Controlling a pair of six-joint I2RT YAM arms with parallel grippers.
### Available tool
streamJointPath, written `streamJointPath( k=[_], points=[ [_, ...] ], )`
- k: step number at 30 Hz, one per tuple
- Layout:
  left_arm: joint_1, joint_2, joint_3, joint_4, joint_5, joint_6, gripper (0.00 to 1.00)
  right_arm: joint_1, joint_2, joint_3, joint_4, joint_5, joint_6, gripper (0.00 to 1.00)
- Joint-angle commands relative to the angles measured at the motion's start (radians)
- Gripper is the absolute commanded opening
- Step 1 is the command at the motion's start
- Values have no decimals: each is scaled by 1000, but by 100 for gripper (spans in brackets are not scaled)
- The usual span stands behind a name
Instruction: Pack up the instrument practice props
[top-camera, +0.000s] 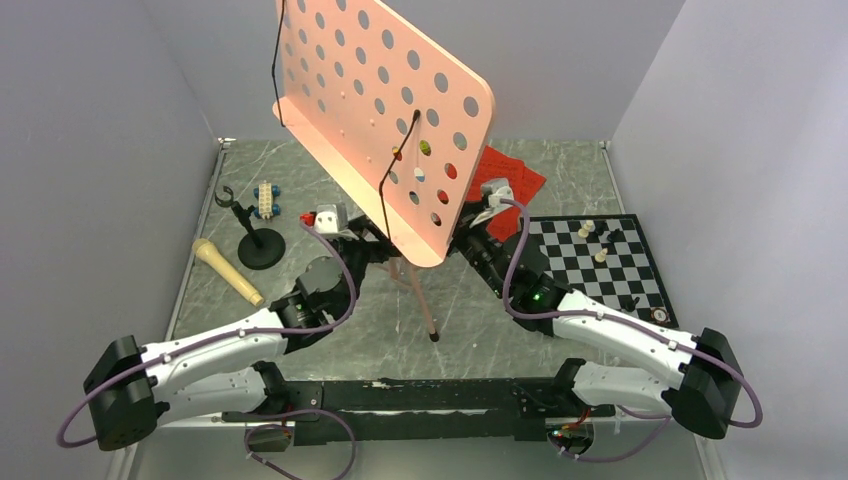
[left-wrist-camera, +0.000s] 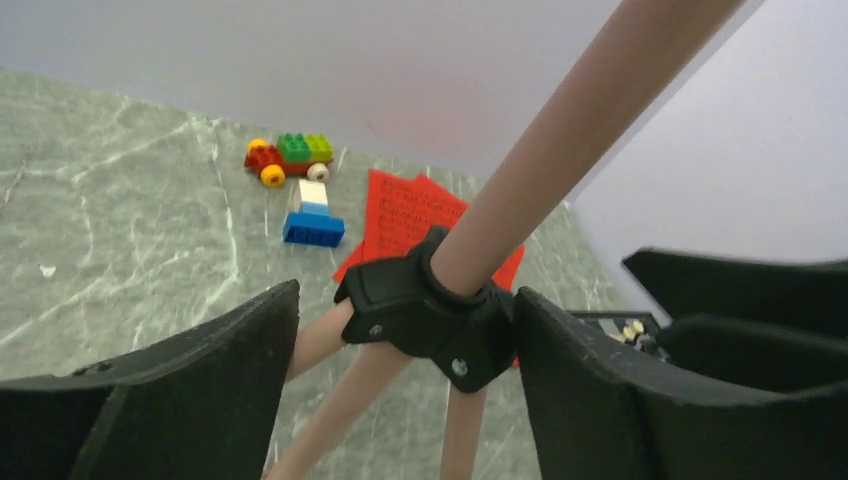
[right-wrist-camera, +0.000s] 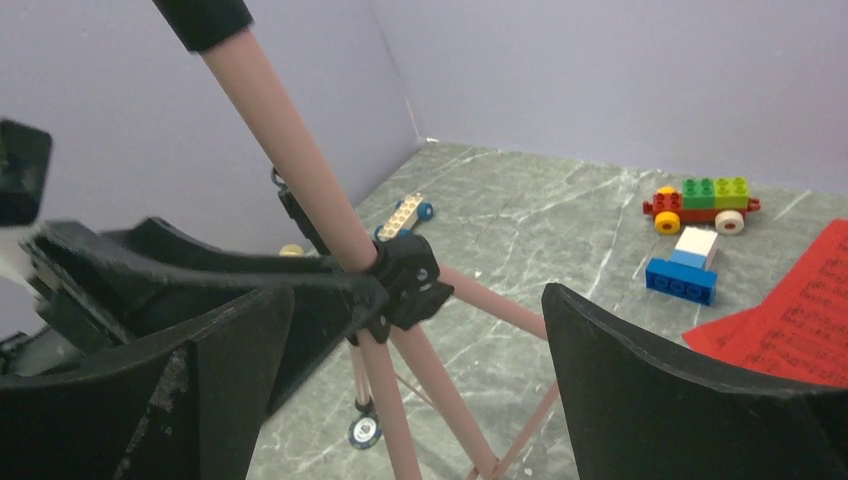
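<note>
pink music stand upright mid table, tripod legs spread. left gripper straddles its black hub, jaws apart, gap on one side, not clamped. right gripper faces the same hub from the other side, jaws wide, grasping nothing. red sheet-music pages lie behind the stand. microphone and mic stand sit at far left.

Wht/blk arms, purple cables, maybe LED

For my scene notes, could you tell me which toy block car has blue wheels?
The beige car beside the black mic stand, left of the pink music stand; the other car is red and green with yellow and white wheels.
</note>
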Motion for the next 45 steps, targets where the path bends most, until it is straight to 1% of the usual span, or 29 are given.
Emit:
streamJointPath(
  k=[1, 2, 6, 10, 14, 16, 19, 24, 30, 39, 43, 45],
  points=[
    [-10, -34, -42, -354, 28, -30, 95, 11, 13, 81, 74, -4, -38, 100],
    [-10, -56, -44, -374, 35, -42, 99, 13, 21, 91, 78, 2, -44, 100],
    [-12, -161, -76, -463, 38, -115, 99, 49, 71, 152, 89, 63, -76, 99],
    [-17, -303, -161, -534, 4, -204, 99, 85, 146, 215, 112, 151, -115, 99],
    [-19, -431, -202, -635, -35, -248, 99, 91, 212, 262, 122, 184, -111, 97],
    [-20, -478, -209, -670, -49, -243, 99, 101, 240, 275, 135, 203, -117, 97],
    [-21, -514, -222, -693, -72, -231, 99, 121, 280, 297, 153, 252, -139, 96],
    [-21, -522, -224, -715, -82, -245, 98, 147, 347, 336, 208, 339, -192, 93],
    [-21, -540, -231, -727, -80, -255, 97, 154, 409, 374, 260, 376, -251, 91],
    [-20, -568, -242, -730, -79, -253, 95, 155, 434, 358, 372, 365, -345, 75],
    [-20, -551, -242, -712, -73, -248, 95, 155, 448, 336, 454, 335, -390, 63],
    [-21, -538, -236, -709, -71, -247, 95, 154, 457, 333, 477, 322, -407, 51]
  ],
)
